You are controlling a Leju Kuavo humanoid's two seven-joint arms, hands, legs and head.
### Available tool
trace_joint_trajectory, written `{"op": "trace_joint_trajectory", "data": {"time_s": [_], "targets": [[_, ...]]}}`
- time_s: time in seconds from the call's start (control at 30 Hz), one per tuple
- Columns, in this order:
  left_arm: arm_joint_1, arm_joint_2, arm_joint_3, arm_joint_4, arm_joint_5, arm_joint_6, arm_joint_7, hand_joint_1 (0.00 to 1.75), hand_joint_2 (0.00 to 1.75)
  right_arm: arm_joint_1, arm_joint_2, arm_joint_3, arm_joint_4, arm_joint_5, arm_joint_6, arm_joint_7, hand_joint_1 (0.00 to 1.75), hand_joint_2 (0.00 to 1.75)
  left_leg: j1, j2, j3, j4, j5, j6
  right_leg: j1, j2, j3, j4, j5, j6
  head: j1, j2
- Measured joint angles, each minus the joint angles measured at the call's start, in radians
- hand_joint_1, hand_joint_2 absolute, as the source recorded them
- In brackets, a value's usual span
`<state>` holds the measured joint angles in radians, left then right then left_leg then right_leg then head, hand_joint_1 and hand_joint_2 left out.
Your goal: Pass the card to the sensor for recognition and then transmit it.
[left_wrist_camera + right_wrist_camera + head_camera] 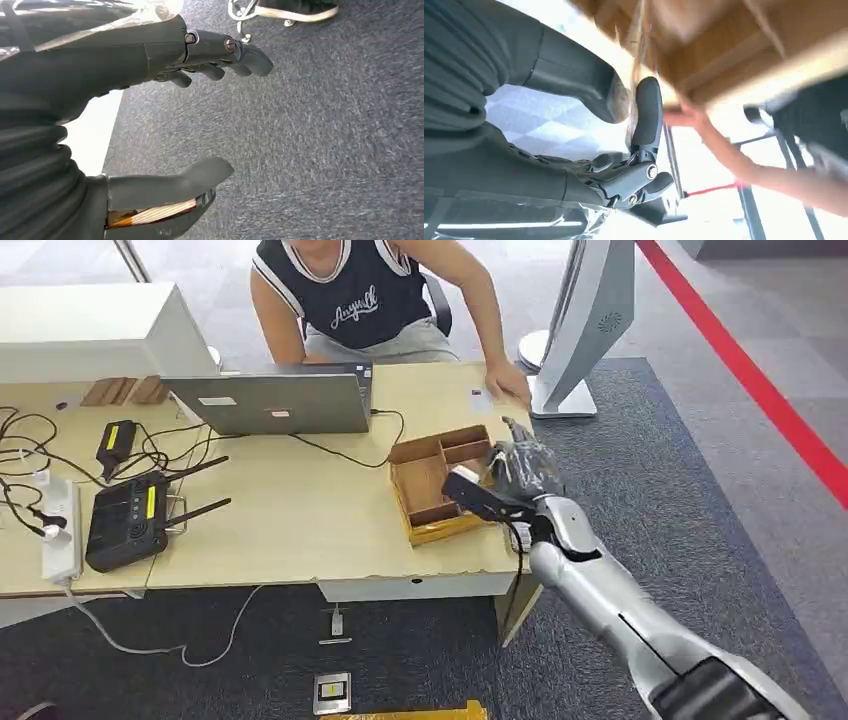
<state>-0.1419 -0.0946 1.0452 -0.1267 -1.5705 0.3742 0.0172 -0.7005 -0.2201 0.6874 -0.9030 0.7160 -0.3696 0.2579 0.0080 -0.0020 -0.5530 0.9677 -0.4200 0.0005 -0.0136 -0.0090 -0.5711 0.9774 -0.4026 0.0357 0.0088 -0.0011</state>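
The card cannot be made out plainly. In the right wrist view a thin pale strip is seen standing edge-on between the thumb and the darker fingers of the right hand, but it is too blurred to be called the card with any certainty. Whether anything is held by that hand cannot be told; its fingers are seen curved over the right side of the wooden tray.

The tray is set at the right end of the table, near the front edge, and is divided by thin walls into several compartments. Nothing is seen in them.

Further back, a small pale square is seen on the table, just beside a person's hand resting at the far right corner. A laptop is placed to the left of it.

The left hand is held over grey carpet, thumb and fingers well apart, with nothing in it.
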Motion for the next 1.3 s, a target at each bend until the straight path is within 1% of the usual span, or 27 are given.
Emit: {"op": "trace_joint_trajectory", "data": {"time_s": [0.13,0.47,0.53,0.63,0.77,1.17,1.3], "targets": [[0.001,-0.002,0.000,0.000,0.000,0.000,0.000,0.00,1.75,-0.010,-0.018,-0.024,-0.066,0.003,0.008,0.009,1.75,1.75,0.000,0.000,0.000,0.000,0.000,0.000,0.000,0.000,0.000,0.000,0.000,0.000,0.000,0.000],[0.000,-0.006,-0.003,0.000,0.000,0.000,-0.006,0.00,1.75,-0.014,-0.040,-0.062,-0.165,0.005,0.002,0.011,1.75,1.75,0.000,0.000,0.000,0.000,0.000,0.000,0.000,0.000,0.000,0.000,0.000,0.000,0.000,0.000],[0.001,-0.007,-0.003,0.000,0.000,0.000,-0.006,0.00,1.75,-0.023,-0.046,-0.074,-0.190,0.005,0.005,0.022,1.75,1.75,0.000,0.000,0.000,0.000,0.000,0.000,0.000,0.000,0.000,0.000,0.000,0.000,0.000,0.000],[0.001,-0.009,-0.004,0.000,0.000,0.000,-0.006,0.00,1.75,-0.044,-0.058,-0.090,-0.237,0.009,0.027,0.039,1.75,1.75,0.000,0.000,-0.001,0.000,0.000,0.000,0.000,0.000,0.000,0.000,0.000,0.000,0.000,0.000],[0.001,-0.010,-0.008,0.000,0.000,-0.003,-0.006,0.00,1.75,-0.084,-0.059,-0.101,-0.279,0.020,0.066,0.062,1.75,1.75,0.000,0.000,0.000,0.000,0.000,0.000,0.000,0.000,0.000,0.000,0.000,0.000,0.000,0.000],[0.001,-0.012,-0.019,0.000,0.000,-0.005,-0.006,0.00,1.75,-0.099,-0.059,-0.103,-0.325,0.024,0.071,0.065,1.75,1.75,0.000,0.000,-0.001,0.000,0.000,0.000,0.000,0.000,0.000,0.000,0.000,0.000,0.000,0.000],[0.001,-0.013,-0.031,0.000,0.000,-0.014,-0.012,0.00,1.75,-0.117,-0.049,-0.093,-0.311,0.039,0.135,0.064,1.75,1.75,0.000,0.000,-0.002,0.000,0.000,0.000,0.000,0.000,0.000,0.000,0.000,0.000,0.000,0.000]]}}
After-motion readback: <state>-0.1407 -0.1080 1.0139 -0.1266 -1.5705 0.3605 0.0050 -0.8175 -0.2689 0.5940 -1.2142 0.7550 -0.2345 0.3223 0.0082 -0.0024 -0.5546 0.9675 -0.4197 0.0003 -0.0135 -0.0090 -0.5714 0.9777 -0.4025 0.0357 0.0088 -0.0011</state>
